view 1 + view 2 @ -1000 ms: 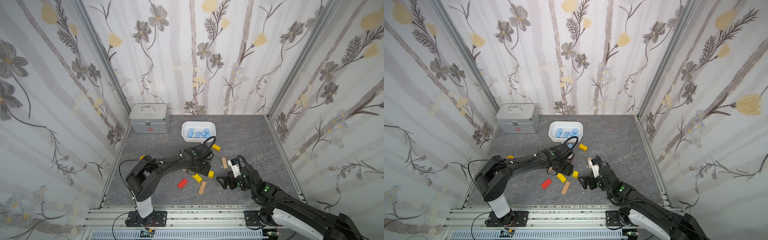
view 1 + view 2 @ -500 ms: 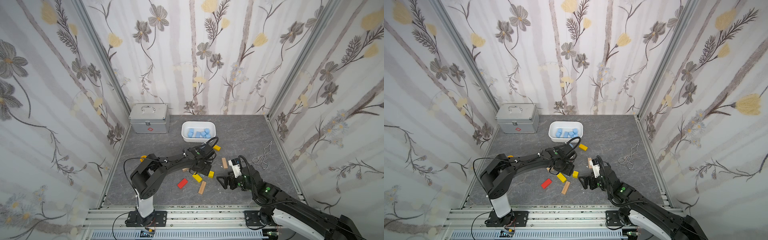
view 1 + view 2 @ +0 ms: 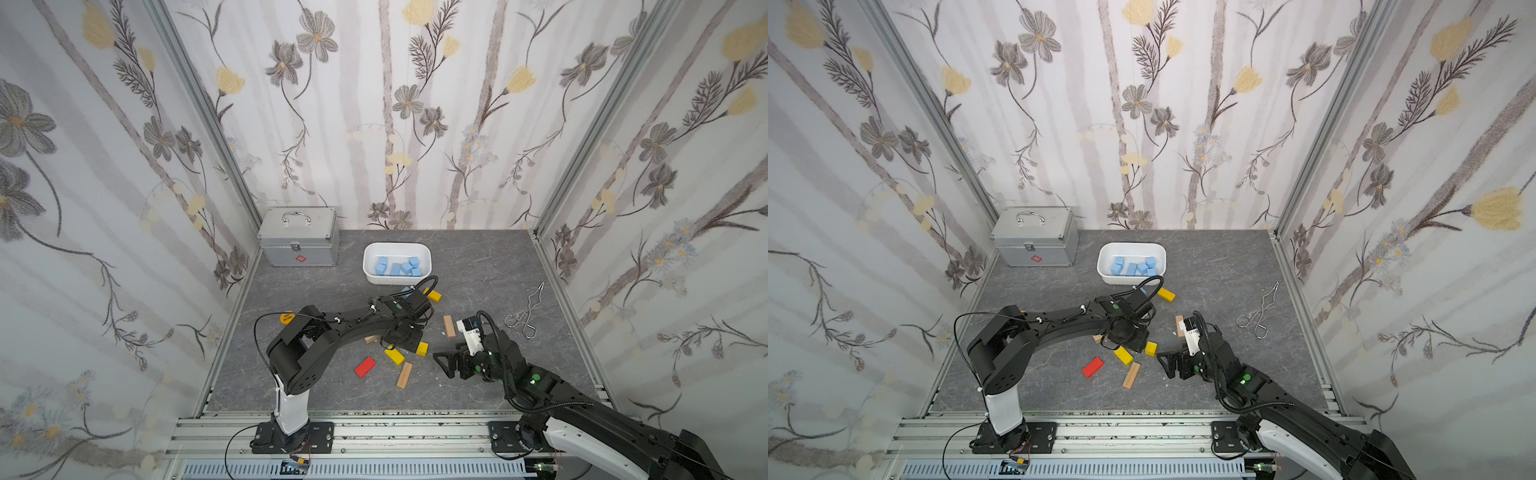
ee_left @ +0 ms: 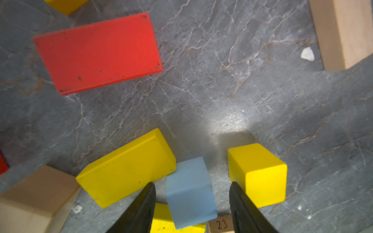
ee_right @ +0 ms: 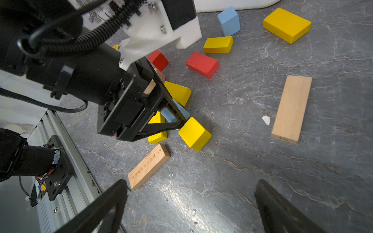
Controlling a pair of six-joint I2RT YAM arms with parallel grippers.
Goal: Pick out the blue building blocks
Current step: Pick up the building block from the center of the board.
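Black arms [image 3: 353,328] with white bases [image 3: 291,409], ribbed black cables [image 3: 505,376].

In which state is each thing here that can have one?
left pincer, open, astride the blue cube
right pincer, open, empty
blue cube, loose between the jaws
metal case, lid shut
white tub, holds several blue blocks
loose blue block, lying outside the tub

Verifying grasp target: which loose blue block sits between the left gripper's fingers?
The blue cube between two yellow blocks, straddled by the left gripper. The other loose blue block lies by the bin, untouched.
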